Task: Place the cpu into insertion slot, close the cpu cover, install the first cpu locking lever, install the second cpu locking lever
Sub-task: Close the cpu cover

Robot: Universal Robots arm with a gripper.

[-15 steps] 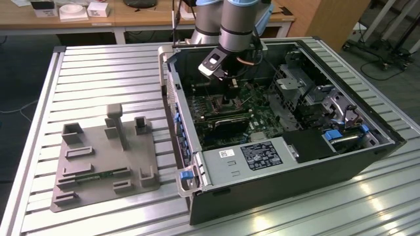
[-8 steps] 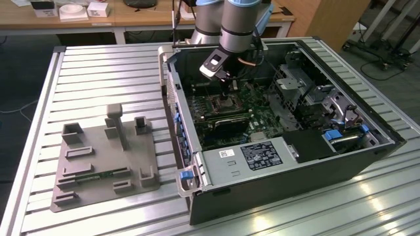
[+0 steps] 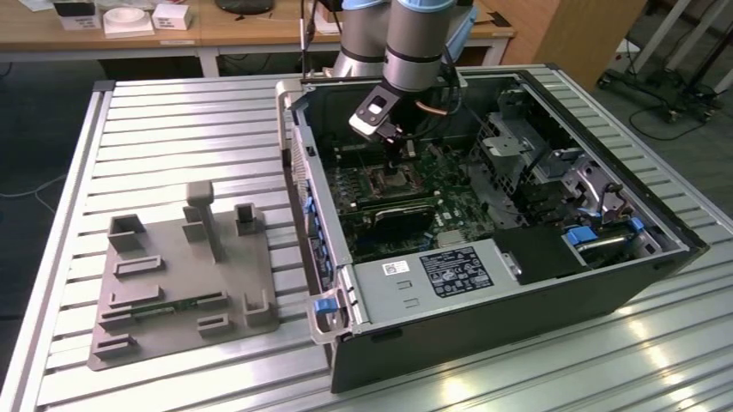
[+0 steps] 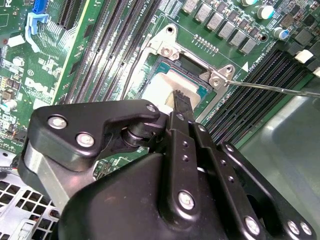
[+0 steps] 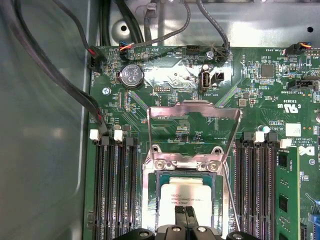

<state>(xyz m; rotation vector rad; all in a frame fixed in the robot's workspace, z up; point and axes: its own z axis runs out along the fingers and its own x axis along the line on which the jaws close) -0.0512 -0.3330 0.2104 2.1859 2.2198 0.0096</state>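
The cpu [image 5: 186, 192], a silvery square chip, lies flat in the insertion slot [image 5: 149, 200] on the green board; it also shows in the second wrist view [image 4: 159, 89]. My gripper [image 5: 185, 211] reaches down into the open computer case [image 3: 343, 283], with its two narrow fingertips [image 4: 181, 100] pressed together and resting on the chip's top near one edge. The cpu cover [image 5: 195, 107] stands swung open beyond the socket, and the board shows through its window. A thin locking lever [image 4: 280, 89] sticks out sideways, unlatched.
Long black memory slots [image 5: 115, 190] flank the socket, with a green memory stick [image 5: 285, 190] on one side. Cables [image 5: 75, 85] run along the case wall. A grey power supply box [image 3: 441, 275] sits inside the case, and a grey fixture plate [image 3: 184, 275] lies on the slatted table.
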